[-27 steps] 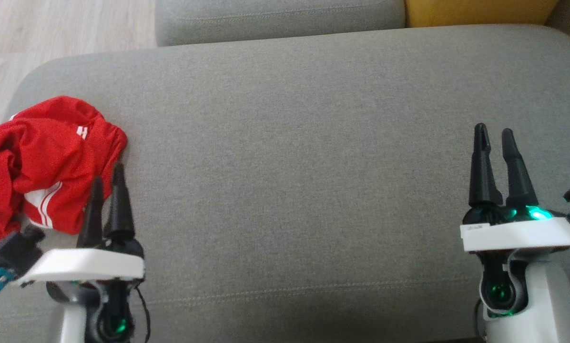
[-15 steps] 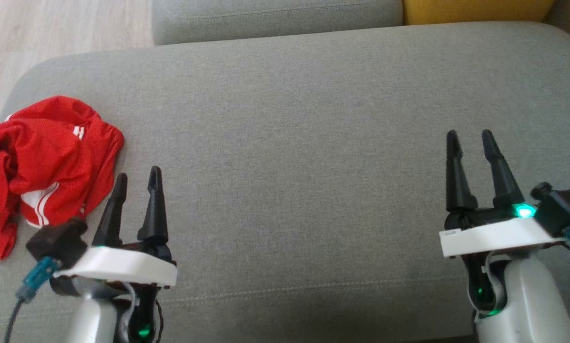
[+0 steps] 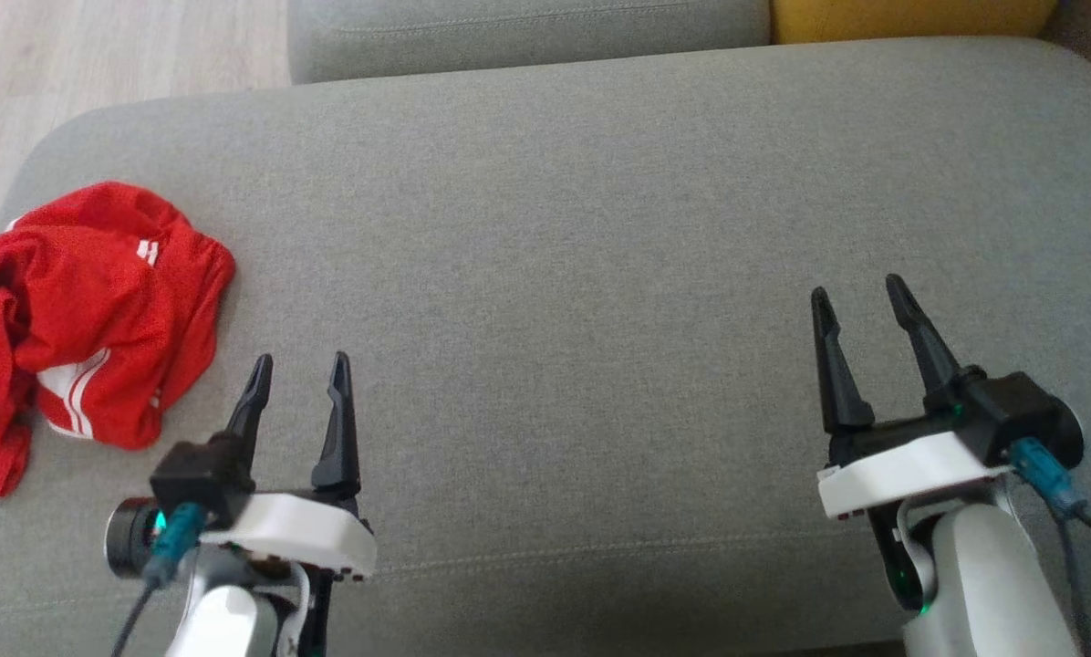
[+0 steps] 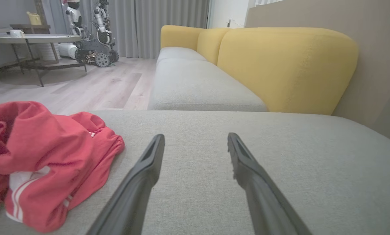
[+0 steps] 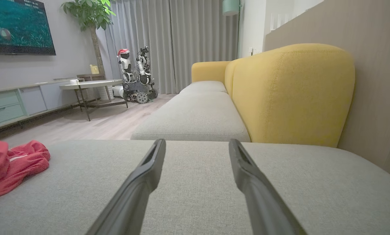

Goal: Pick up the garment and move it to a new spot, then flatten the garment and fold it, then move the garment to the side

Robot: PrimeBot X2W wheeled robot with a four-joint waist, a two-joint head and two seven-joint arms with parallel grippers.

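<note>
left pincer [image 3: 301, 359] is released, both dark fingers spread apart, low over the near left part of the grey sofa cushion [image 3: 555, 255]. right pincer [image 3: 857, 286] is the same deal over on the near right, spread wide and gripping nothing. the garment [image 3: 89, 310] is a red thing with white stripes, crumpled up at the left end of that cushion, near the left pincer on its outer side and not touching it. head view looks down, so you get both pincers, the long stretch of bare cushion between them and a strip of wood floor [image 3: 98, 46] past the left end. the wrist views look flat along the cushion instead and give you the room: yellow backrest [image 4: 279, 65], a second grey cushion [image 4: 198, 88] further along, grey curtains [image 5: 182, 42], another robot [image 5: 133, 75] parked by them, and a round desk [image 5: 90, 84]. right wrist view adds a tv [image 5: 19, 26] and a leafy plant [image 5: 87, 13], and catches the garment as a red lump at its left edge. left wrist view gets the garment much closer, with a gathered edge bulging toward the fingers and the white stripes on the near lower fold. it's too bunched to call a real long axis, and in the head view its left side runs off the frame. between the left pincer and the garment it's just bare cushion.
</note>
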